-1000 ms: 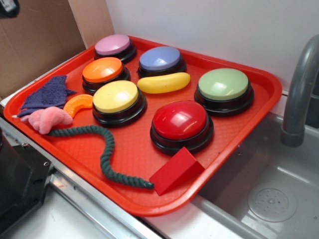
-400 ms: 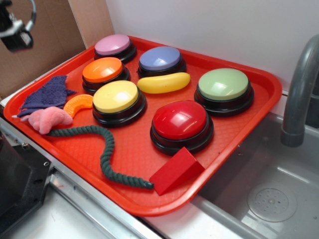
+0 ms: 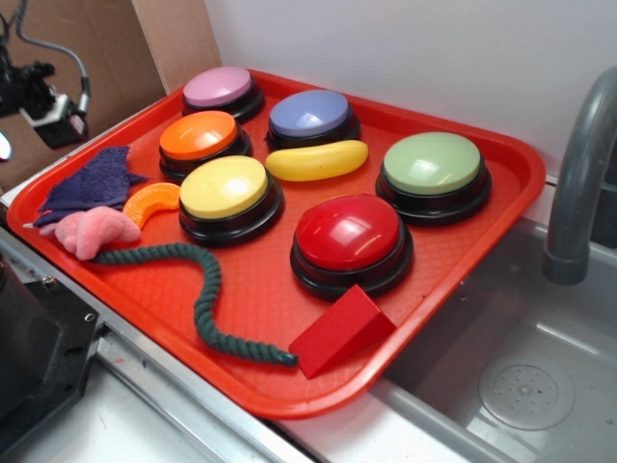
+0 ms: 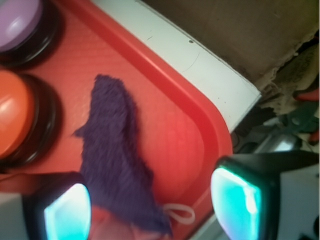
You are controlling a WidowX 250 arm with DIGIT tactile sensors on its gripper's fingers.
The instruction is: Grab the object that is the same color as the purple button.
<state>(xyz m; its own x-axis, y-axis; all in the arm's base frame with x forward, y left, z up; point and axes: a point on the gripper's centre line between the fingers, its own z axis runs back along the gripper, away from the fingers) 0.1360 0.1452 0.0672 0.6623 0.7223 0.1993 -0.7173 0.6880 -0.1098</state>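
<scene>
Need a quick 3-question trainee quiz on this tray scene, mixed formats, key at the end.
1. True or false: the gripper is already shut on the purple cloth.
2. Multiple choice: what lies directly between the purple button and the yellow button? A) the red wedge B) the orange button C) the green rope
3. Fill in: the pink plush toy lies at the edge of the purple cloth, near the tray's ____ corner as the exterior view shows it.

Key: 1 false, the fingers stand apart above the cloth. 2 B. 3 left.
</scene>
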